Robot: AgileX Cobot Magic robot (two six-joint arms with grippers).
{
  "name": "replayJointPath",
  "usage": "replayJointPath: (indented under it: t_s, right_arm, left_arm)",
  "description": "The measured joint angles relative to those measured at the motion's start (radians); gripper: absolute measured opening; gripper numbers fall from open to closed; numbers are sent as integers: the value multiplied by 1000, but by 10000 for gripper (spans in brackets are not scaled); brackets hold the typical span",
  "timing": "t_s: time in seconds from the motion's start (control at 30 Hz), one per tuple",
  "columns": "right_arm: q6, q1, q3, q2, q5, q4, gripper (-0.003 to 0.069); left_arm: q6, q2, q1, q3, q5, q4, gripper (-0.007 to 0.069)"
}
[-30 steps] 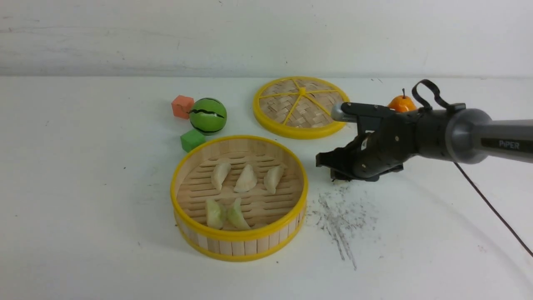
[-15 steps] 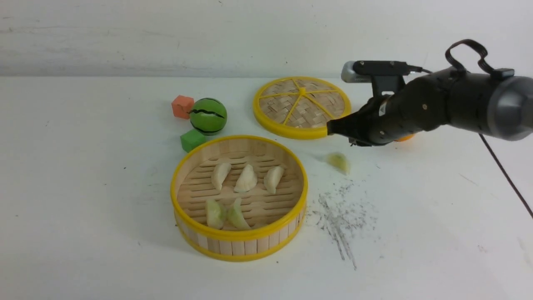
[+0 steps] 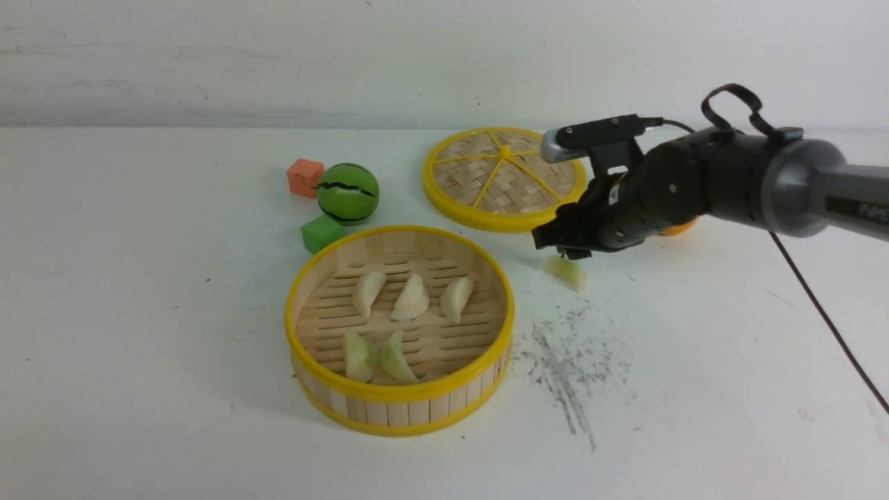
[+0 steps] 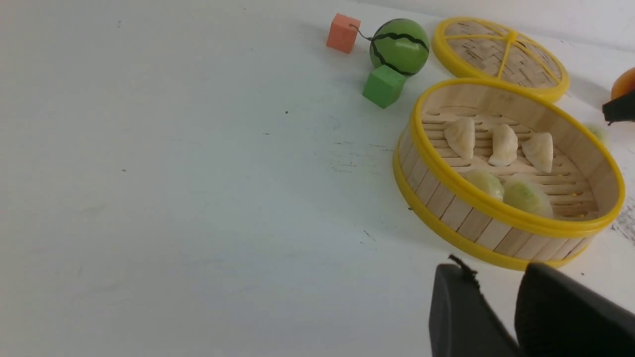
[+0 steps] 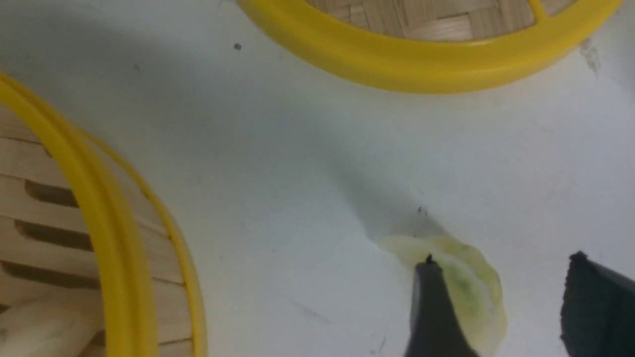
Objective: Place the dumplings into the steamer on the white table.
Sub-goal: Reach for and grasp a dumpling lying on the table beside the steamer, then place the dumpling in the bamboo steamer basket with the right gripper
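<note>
The steamer (image 3: 399, 330) stands on the white table (image 3: 139, 312) and holds several dumplings: three cream ones (image 3: 411, 298) in a row and two pale green ones (image 3: 378, 357) nearer me. One more yellow-green dumpling (image 3: 568, 272) lies on the table to the steamer's right. My right gripper (image 3: 559, 248) hovers just over it, open. In the right wrist view this dumpling (image 5: 471, 282) lies beside one finger (image 5: 431, 307), not gripped, with my right gripper (image 5: 503, 260) spread wide. My left gripper (image 4: 491, 270) is open and empty, high above the table.
The woven yellow-rimmed lid (image 3: 503, 177) lies flat behind the right gripper. A green watermelon ball (image 3: 347, 193), an orange-red cube (image 3: 304, 177) and a green cube (image 3: 321, 232) sit behind the steamer's left. An orange fruit (image 3: 680, 226) peeks from behind the right arm. Dark scuff marks (image 3: 569, 361) lie right of the steamer.
My right gripper lifted from the table without the yellow-green dumpling, which stayed on the table. It has now come back down over the dumpling with its jaws apart. The left gripper is still.
</note>
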Motion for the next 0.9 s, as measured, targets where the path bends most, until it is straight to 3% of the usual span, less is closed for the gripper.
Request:
replayJointPath:
  t_s: [0.07, 0.17, 0.27, 0.37, 0.5, 0.67, 0.9]
  right_arm:
    - [-3, 0, -21, 42, -7, 0, 420]
    - [-6, 0, -39, 97, -16, 0, 413]
    - [-10, -2, -45, 121, -18, -2, 325]
    - [-14, -3, -47, 108, 12, -2, 183]
    - [-14, -3, -47, 30, 105, 4, 194]
    - [-27, 23, -47, -115, 231, 103, 194]
    - [-90, 222, 1, -193, 292, 284, 194]
  left_arm:
    - [0, 0, 0, 0, 0, 0, 179]
    - [0, 0, 0, 0, 0, 0, 180]
    - [0, 0, 0, 0, 0, 0, 181]
    - [0, 0, 0, 0, 0, 0, 181]
    - [0, 0, 0, 0, 0, 0, 182]
    - [0, 0, 0, 0, 0, 0, 182]
    - [0, 0, 0, 0, 0, 0, 182]
